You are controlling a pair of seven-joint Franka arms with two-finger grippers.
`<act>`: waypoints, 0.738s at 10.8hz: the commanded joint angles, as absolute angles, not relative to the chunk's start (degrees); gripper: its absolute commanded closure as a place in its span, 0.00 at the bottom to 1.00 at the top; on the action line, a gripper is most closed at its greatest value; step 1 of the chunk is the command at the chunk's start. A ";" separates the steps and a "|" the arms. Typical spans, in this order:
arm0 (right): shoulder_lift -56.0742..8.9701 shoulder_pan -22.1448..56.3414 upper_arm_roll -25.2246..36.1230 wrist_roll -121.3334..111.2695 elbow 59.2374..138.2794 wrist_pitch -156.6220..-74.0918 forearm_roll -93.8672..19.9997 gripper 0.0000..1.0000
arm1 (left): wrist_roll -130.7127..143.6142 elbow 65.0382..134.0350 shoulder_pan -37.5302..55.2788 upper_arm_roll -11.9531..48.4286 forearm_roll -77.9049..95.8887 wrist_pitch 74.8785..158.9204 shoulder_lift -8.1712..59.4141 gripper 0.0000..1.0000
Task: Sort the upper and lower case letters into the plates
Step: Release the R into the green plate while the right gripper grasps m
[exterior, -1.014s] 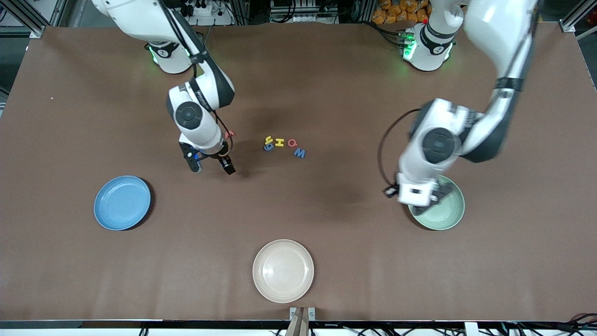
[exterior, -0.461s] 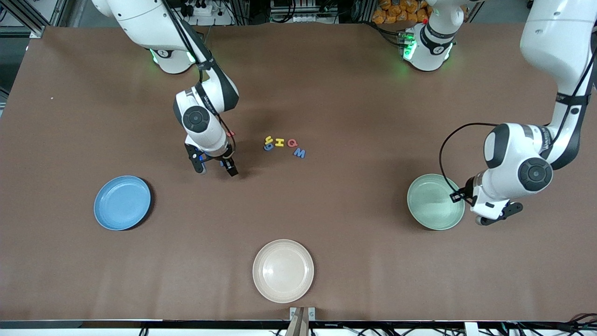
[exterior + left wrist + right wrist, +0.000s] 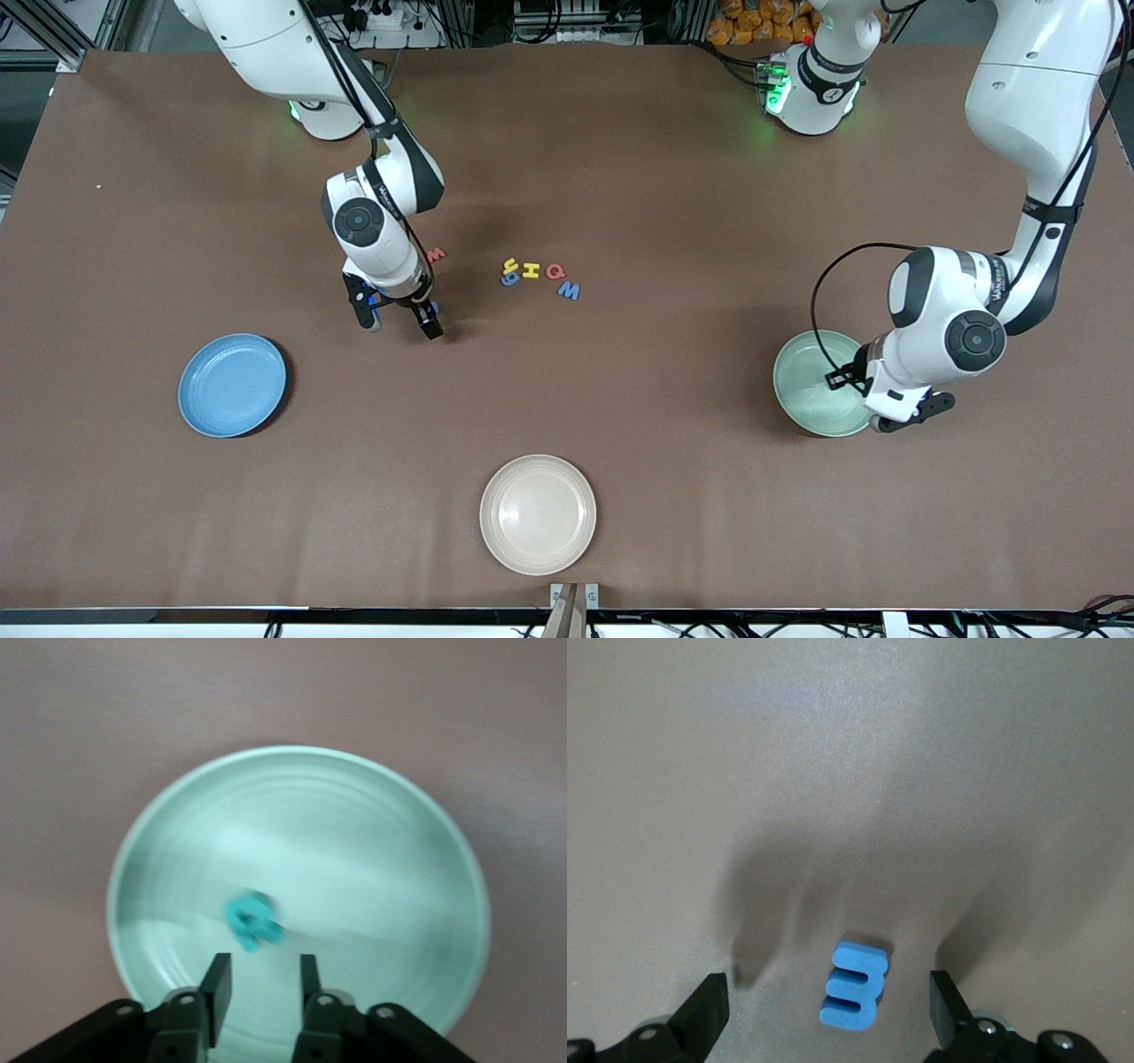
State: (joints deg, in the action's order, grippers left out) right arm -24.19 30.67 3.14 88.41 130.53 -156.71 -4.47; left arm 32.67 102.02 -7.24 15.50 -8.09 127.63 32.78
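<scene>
My right gripper [image 3: 398,319] is open and low over the table, its fingers on either side of a small blue letter [image 3: 853,988] lying flat. A red letter [image 3: 436,255] lies just beside that arm. A cluster of yellow, blue and red letters [image 3: 537,274] lies mid-table. My left gripper [image 3: 907,415] is open and empty over the edge of the mint green plate [image 3: 808,390]. In the left wrist view a teal letter [image 3: 252,921] lies in that plate [image 3: 310,833], just ahead of the open gripper [image 3: 262,979]. The light blue plate [image 3: 232,385] holds nothing.
A cream-beige plate [image 3: 538,513] sits near the table's front edge, nearer the front camera than the letter cluster. Both arm bases stand along the table's back edge.
My left gripper swung off the mint plate toward the left arm's end, then came back to the plate's edge. My right gripper shifted only slightly over the blue letter.
</scene>
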 commanded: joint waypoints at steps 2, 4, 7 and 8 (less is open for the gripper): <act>-23.73 30.32 2.72 88.42 131.48 -157.68 -5.19 0.00 | 37.79 100.73 -6.33 18.89 -6.68 126.74 31.03 0.00; -23.73 30.32 2.72 88.42 131.48 -157.68 -5.19 0.00 | 39.72 100.55 -6.24 23.96 -6.59 125.25 29.89 0.00; -23.64 30.59 2.73 88.24 131.48 -157.76 -5.19 1.00 | 58.03 98.27 2.42 26.46 -7.30 125.24 31.19 0.00; -23.64 30.59 2.72 88.16 131.48 -157.76 -5.19 1.00 | 67.06 97.04 5.51 26.28 -7.38 125.24 31.72 0.00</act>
